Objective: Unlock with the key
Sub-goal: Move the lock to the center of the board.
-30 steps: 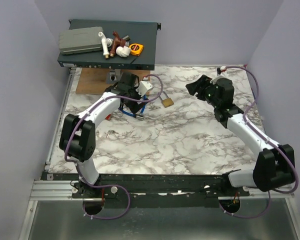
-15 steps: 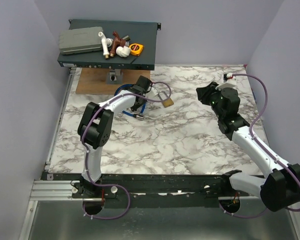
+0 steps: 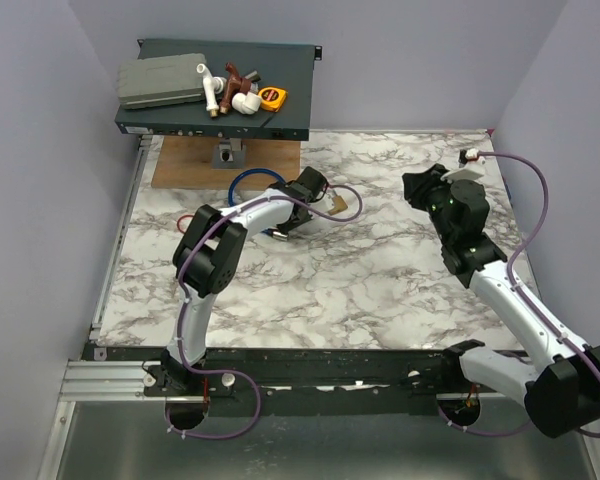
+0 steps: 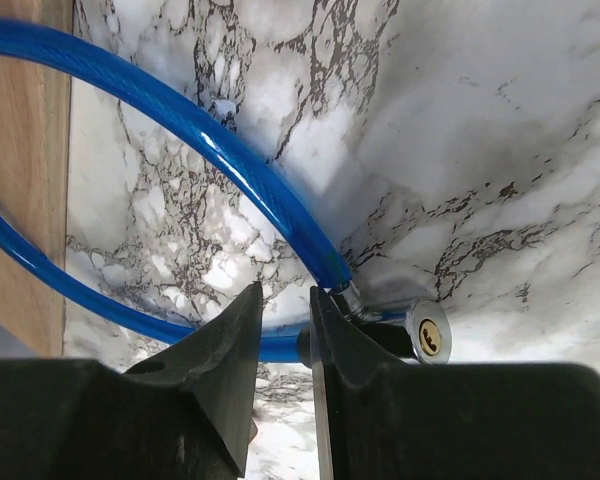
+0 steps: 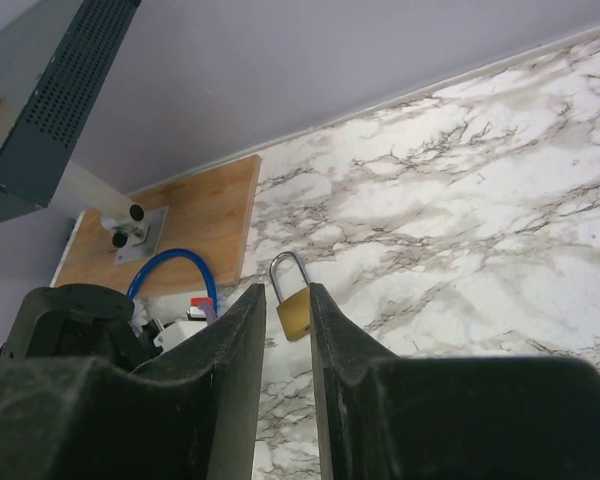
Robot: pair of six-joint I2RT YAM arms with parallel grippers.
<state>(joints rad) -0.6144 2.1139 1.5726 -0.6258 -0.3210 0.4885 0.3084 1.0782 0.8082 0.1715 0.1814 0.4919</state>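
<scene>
Marble-patterned tabletop (image 3: 380,290) is enclosed by plain lilac walls. At the far left a dark rack unit (image 3: 290,90) is seen, loaded with a grey box (image 3: 160,80), white pipe fittings (image 3: 212,92) and a yellow tape measure (image 3: 272,98). A wooden board (image 3: 185,165) lies below it.

Next comes the blue cable lock (image 4: 230,165), looped on the table, its keyhole end (image 4: 430,337) just beside the left gripper (image 4: 285,292). That gripper's jaws are set narrow, and nothing is seen between them. The brass padlock (image 5: 293,312) lies flat just right of it, shackle closed.

At the right, the right gripper (image 5: 288,290) is held above the table, well apart from the padlock, jaws likewise narrow and empty.

The key cannot be made out in any view; it may be hidden under the left arm.

Trouble could follow from this. Neither lock is held, so either could be pushed away when a key is pressed in. The key's thin cord could be snagged on an arm. The cable lock's keyhole could be taken for the padlock's.

No brand, label or writing can be read.
</scene>
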